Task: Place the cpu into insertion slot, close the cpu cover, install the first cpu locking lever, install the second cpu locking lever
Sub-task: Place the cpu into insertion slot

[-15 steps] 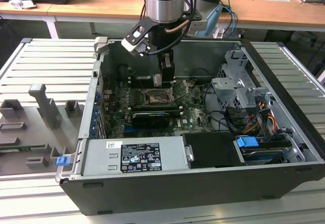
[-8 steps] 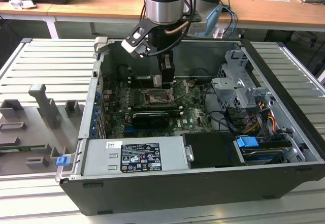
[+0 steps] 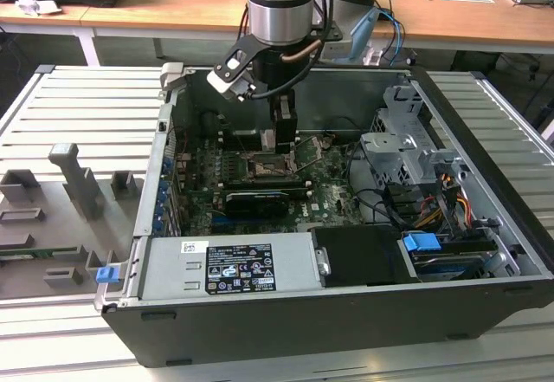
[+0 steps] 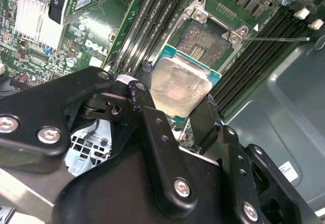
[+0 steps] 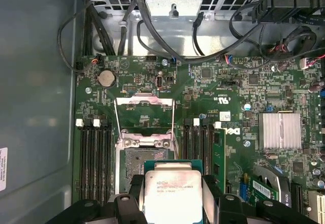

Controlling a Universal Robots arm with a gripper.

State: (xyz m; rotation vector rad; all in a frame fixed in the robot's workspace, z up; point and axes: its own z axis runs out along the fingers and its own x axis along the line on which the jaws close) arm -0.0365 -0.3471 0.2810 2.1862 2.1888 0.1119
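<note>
Two fingers of the gripper (image 5: pixel 172 181) are clamped on opposite edges of the cpu (image 5: pixel 170 198), holding it flat with the metal top up. The chip isn't seated yet. In the first wrist view the bare socket (image 5: pixel 143 165) sits just past its front edge, partly overlapped, and the chip's sides look square to it. In the exterior view the socket is around 7 o'clock from the gripper. The cpu cover (image 5: pixel 144 113) is flipped open beyond the socket, so I'd say step one isn't done.
</note>
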